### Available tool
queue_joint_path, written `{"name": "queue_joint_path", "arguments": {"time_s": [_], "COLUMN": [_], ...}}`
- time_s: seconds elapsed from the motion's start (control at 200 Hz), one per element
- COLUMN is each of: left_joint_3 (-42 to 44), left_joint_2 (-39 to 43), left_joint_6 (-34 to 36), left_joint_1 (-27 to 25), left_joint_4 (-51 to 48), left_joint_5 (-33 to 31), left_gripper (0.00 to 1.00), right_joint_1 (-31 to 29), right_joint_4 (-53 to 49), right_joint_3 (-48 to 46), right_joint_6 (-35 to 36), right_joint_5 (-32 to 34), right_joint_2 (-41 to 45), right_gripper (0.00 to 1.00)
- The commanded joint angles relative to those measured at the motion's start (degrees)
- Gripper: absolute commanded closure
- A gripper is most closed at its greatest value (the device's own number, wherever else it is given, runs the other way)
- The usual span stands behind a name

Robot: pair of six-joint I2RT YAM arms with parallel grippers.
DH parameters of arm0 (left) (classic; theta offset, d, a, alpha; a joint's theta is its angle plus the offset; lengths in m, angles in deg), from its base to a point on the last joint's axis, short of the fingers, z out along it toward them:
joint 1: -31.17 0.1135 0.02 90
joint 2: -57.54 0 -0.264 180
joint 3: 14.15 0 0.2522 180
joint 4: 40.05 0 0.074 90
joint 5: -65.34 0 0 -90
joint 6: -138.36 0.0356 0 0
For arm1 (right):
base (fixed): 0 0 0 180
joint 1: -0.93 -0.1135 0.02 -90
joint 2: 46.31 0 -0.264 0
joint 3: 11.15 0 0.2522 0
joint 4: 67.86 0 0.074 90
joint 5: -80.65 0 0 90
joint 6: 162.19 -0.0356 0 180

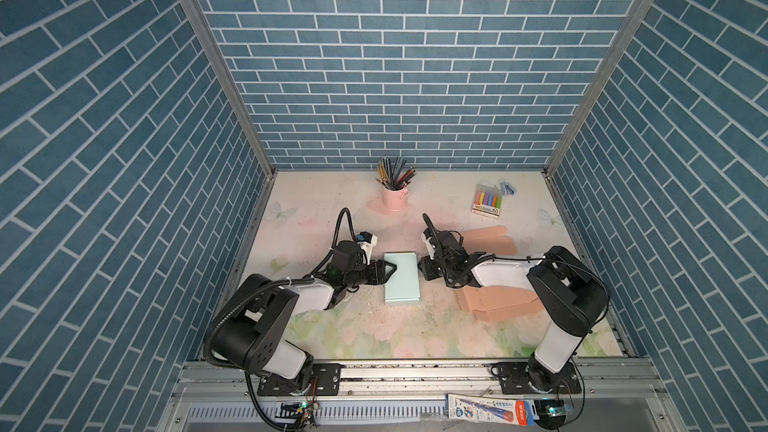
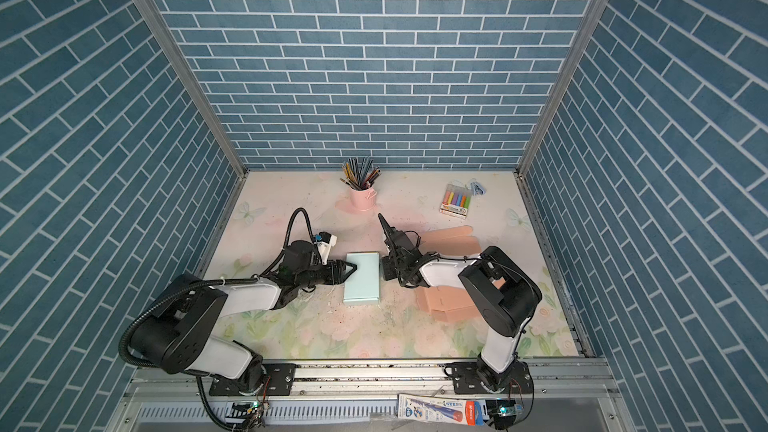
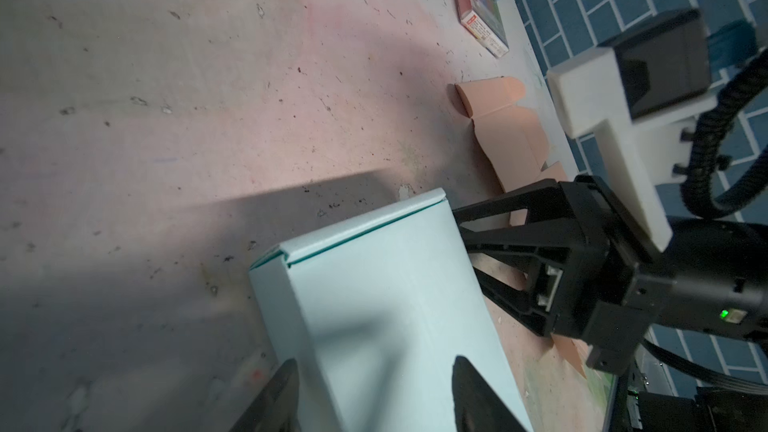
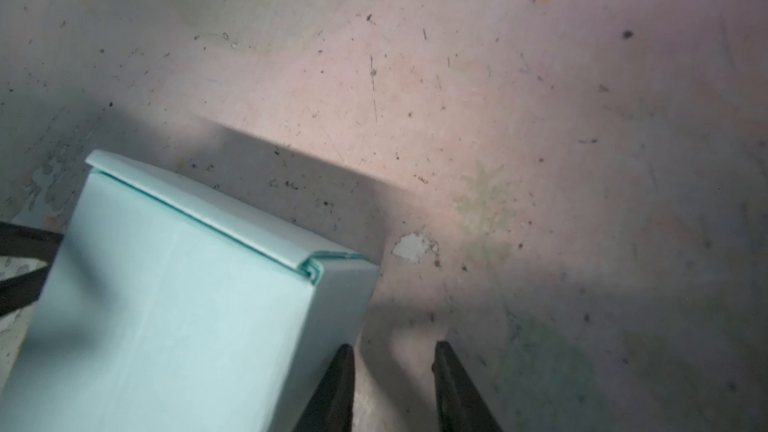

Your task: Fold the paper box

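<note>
Both top views are showing the whole table [image 1: 332, 326]: the mint paper box [image 1: 401, 280] is lying flat in the middle, between the two grippers. The left gripper [image 1: 392, 272] is sitting at its left edge, jaws spread and not pinching anything. The right gripper [image 1: 422, 268] is hanging just beside the right edge, jaws parted and empty. Only the wrist views are showing the tucked end flap [image 4: 199, 207] up close. Only the top views are catching the pink cup [image 1: 395, 198] holding pencils [image 1: 395, 172]; the left wrist view is also catching the marker pack [image 1: 487, 200].
</note>
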Motion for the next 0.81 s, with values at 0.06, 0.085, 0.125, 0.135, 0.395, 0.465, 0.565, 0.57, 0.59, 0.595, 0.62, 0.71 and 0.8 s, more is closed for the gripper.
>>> {"name": "queue_joint_path", "arguments": {"time_s": [0.06, 0.085, 0.125, 0.135, 0.395, 0.465, 0.565, 0.57, 0.59, 0.595, 0.62, 0.71, 0.8], "left_joint_3": [3.6, 4.2, 5.2, 5.4, 10.6, 11.2, 11.6, 11.6, 11.7, 11.6, 11.7, 11.9, 12.4], "left_joint_2": [5.3, 6.2, 7.4, 7.7, 16.0, 18.7, 20.9, 21.0, 21.3, 21.4, 21.6, 21.7, 21.3], "left_joint_6": [0.6, 0.6, 0.4, 0.4, -2.1, -2.9, -4.0, -4.1, -4.3, -4.3, -4.5, -5.0, -6.2], "left_joint_1": [1.2, 1.2, 1.1, 1.1, -3.3, -5.2, -7.8, -7.9, -8.3, -8.3, -9.0, -10.7, -12.2], "left_joint_4": [-1.0, -1.3, -1.6, -1.6, -4.4, -6.1, -7.8, -7.9, -8.1, -8.1, -8.4, -8.7, -7.9], "left_joint_5": [0.8, 0.8, 0.9, 1.0, -0.3, -2.0, -3.6, -3.6, -3.9, -4.0, -4.5, -6.1, -7.4], "left_gripper": [0.39, 0.39, 0.38, 0.38, 0.38, 0.38, 0.38, 0.38, 0.38, 0.38, 0.38, 0.38, 0.38], "right_joint_1": [-0.7, -1.0, -1.7, -1.8, -7.3, -8.3, -9.4, -9.4, -9.6, -9.7, -9.9, -10.9, -11.5], "right_joint_4": [-3.4, -3.8, -4.5, -4.7, -9.0, -9.5, -10.4, -10.3, -10.3, -10.3, -10.1, -10.0, -9.4], "right_joint_3": [-4.4, -5.0, -5.8, -6.0, -8.5, -9.3, -10.0, -10.1, -10.2, -10.3, -10.4, -10.6, -10.9], "right_joint_6": [-2.0, -2.3, -2.7, -2.8, -6.8, -7.9, -9.1, -9.1, -9.3, -9.3, -9.5, -10.3, -11.1], "right_joint_5": [1.5, 1.7, 2.0, 2.1, 3.6, 3.9, 4.6, 4.5, 4.5, 4.5, 4.4, 4.3, 4.3], "right_joint_2": [5.5, 6.2, 7.3, 7.6, 10.8, 11.7, 12.5, 12.5, 12.6, 12.7, 12.7, 12.5, 12.1], "right_gripper": [0.65, 0.65, 0.65, 0.65, 0.65, 0.65, 0.65, 0.65, 0.65, 0.65, 0.65, 0.65, 0.65]}}
